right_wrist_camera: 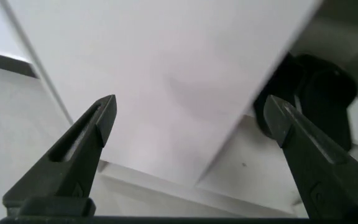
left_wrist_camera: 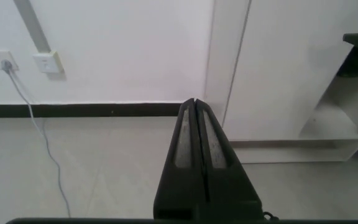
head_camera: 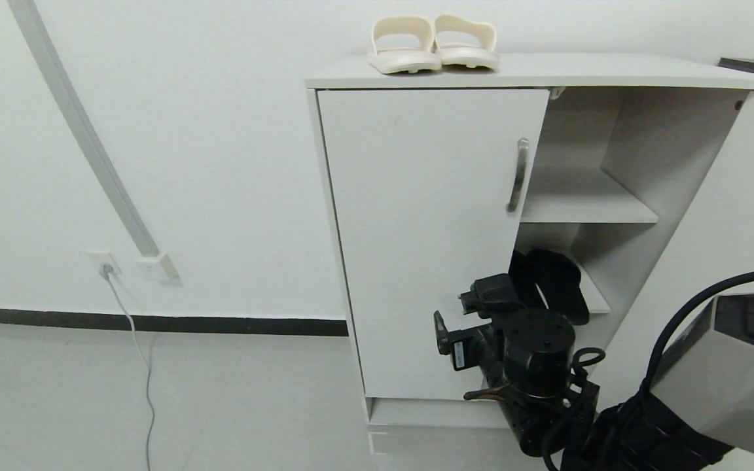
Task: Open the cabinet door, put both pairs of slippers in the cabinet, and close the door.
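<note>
Roughly halfway, by my reading: the cabinet has its right door swung open, and the black slippers already lie on the lower shelf inside, partly behind the closed left door. The beige slippers sit side by side on the cabinet's top, so that pair has yet to go in and the door has yet to be shut. From the head view come the pale pair and the open door; how the pincers stand is plainer from the wrists. The right wrist view shows the right pincer with fingers wide apart and holding nothing, low before the left door's bottom corner, the black pair just beyond. The left wrist view shows the left pincer pressed together and empty, hanging above the floor beside the cabinet, near a wall socket and its cable.
</note>
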{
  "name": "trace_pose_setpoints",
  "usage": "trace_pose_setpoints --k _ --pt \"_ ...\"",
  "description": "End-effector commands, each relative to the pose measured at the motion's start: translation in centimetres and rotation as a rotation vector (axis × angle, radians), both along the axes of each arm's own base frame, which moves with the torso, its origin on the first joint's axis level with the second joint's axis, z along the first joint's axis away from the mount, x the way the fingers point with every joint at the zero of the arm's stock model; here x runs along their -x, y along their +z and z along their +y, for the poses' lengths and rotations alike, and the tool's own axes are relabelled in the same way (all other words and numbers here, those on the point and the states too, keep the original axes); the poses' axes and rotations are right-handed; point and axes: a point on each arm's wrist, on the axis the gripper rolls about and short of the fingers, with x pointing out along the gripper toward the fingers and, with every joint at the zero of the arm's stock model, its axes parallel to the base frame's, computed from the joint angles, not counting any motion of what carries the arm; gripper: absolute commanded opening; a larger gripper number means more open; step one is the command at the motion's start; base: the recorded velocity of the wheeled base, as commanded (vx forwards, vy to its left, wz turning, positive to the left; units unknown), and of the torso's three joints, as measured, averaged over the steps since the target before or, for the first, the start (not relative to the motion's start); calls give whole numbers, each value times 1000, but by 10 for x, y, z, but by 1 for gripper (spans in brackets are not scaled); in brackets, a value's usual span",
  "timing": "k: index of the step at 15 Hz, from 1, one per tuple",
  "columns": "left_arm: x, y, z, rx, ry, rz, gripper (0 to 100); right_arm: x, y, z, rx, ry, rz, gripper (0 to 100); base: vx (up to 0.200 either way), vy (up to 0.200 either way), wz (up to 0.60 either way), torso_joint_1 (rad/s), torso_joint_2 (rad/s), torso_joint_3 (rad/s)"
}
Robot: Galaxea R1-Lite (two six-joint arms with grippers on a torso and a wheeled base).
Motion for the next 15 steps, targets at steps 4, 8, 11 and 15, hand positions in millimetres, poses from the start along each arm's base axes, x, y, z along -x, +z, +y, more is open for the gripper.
trace_pose_setpoints --k 4,8,11,15 --pt "0 0 0 0 0 1 0 2 -6 -7 40 22 -16 100 0 0 0 0 0 0" --pt "0 0 0 0 0 1 0 2 -7 -8 41 21 -15 100 0 0 0 0 0 0" --pt "0 0 0 0 0 1 0 2 -7 -8 44 21 -13 100 0 0 0 0 0 0" --pt "0 0 0 -1 0 1 0 2 -7 -8 40 21 -15 100 0 0 0 0 0 0"
